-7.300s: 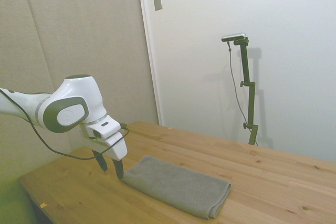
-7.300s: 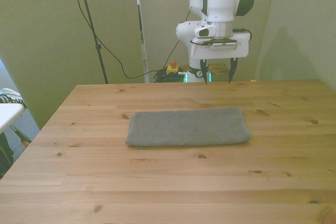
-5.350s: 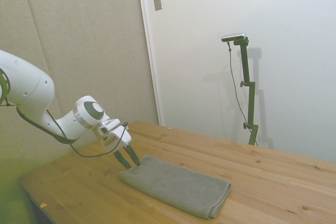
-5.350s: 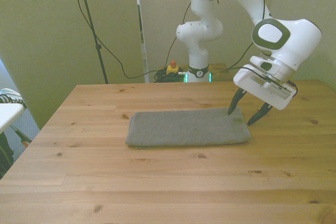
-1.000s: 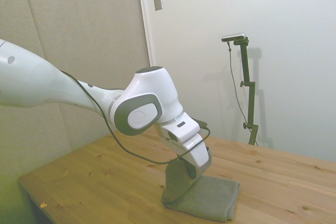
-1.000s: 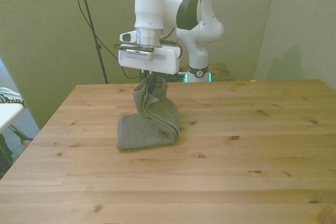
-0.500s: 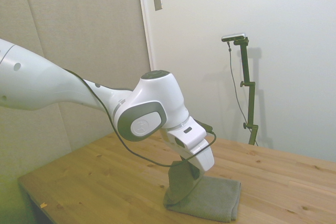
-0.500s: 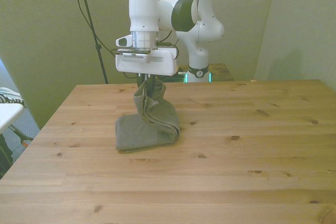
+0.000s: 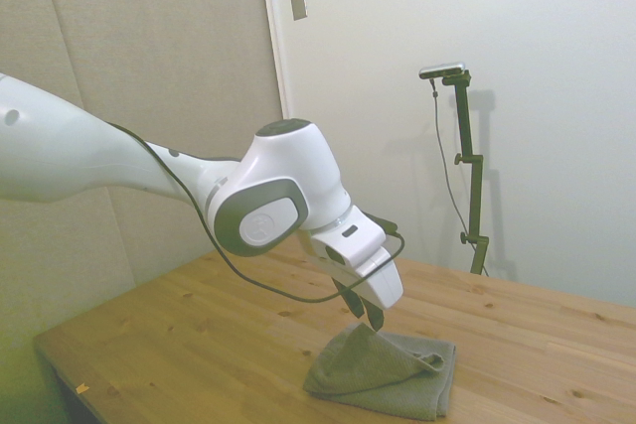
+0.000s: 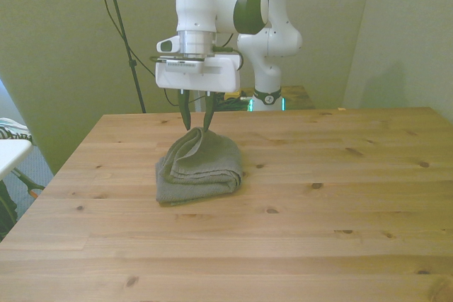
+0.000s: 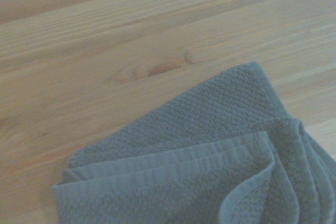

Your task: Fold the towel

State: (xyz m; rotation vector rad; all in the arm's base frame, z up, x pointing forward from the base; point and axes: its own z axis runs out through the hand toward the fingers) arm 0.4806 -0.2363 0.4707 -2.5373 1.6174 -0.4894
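The towel point(image 10: 199, 167) lies doubled over itself left of the table's point(image 10: 340, 245) centre in the front view; the gripper point(image 10: 196, 124) hangs just above it, jaws parted and empty. The towel is probably soft, light and limp, so the layered edges seem the best place to pinch it; the top layers sit a little askew.

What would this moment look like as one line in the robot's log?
gripper: open, just above cloth | grey-brown terry towel: released, doubled over, top layer askew | wooden table: towel lies on it

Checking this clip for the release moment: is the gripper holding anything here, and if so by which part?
Nothing is held. The gripper is open just above the towel, which lies folded over on the table.
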